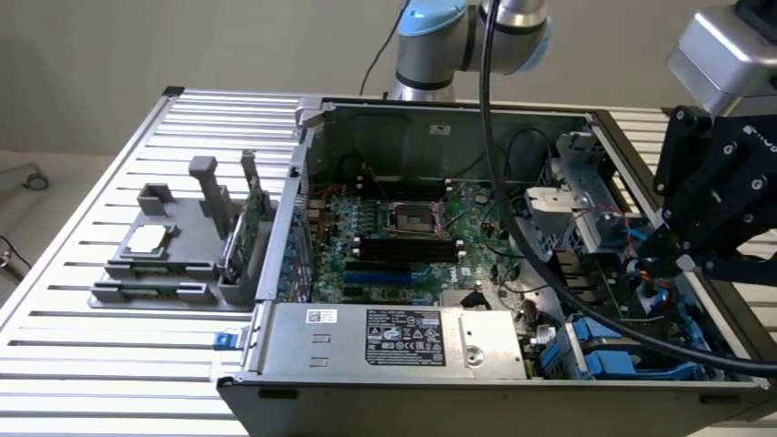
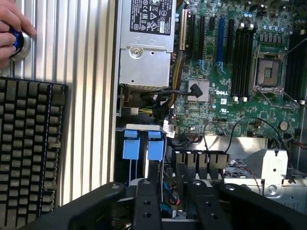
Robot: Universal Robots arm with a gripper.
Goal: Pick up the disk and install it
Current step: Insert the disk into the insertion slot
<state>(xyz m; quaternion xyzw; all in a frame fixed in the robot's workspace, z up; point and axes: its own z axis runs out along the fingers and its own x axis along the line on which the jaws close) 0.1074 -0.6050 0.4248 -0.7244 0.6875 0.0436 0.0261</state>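
Observation:
Two blue plastic carrier ends (image 2: 143, 144) stand side by side in the drive bay at the corner of the open computer case (image 1: 304, 164). The same blue carriers (image 1: 607, 350) show in the case's near corner at the exterior view's right. I cannot make out the disk's silver body or label. My gripper (image 1: 682, 262) hangs low over that drive bay, just inside the case wall. Its black body (image 2: 175, 211) sits close above the bay, a short way from the blue carrier ends. Nothing shows plainly as held.
A silver power supply (image 1: 388, 337) lies beside the bay, with the motherboard (image 1: 401, 237) behind it. A thick black cable (image 1: 522, 246) crosses the case. A grey fixture (image 1: 170, 255) holds a chip and a green card. A hand (image 2: 12, 28) rests on a button beside a black keyboard (image 2: 29, 143).

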